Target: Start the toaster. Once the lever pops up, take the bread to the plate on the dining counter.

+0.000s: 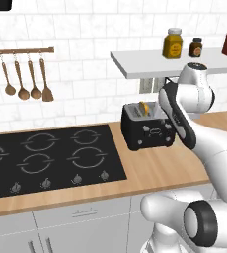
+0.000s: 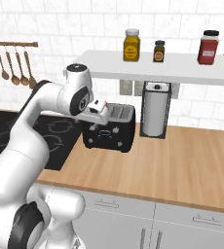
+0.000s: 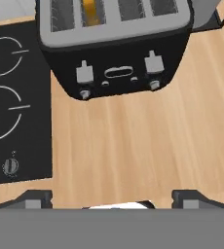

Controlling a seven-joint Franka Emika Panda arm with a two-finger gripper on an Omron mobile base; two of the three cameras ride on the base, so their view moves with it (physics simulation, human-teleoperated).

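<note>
One toaster, one bread slice, jaws spread wide.
Left base view: your toaster (image 1: 147, 126) sits beside the cooktop (image 1: 46, 160), bread (image 1: 144, 107) in a slot. Right base view: three jars (image 2: 131, 45) shelved above. Hand view: gripper (image 3: 113, 197) empty, toaster ahead, apart.

White arm (image 2: 21, 146), dark joints
</note>
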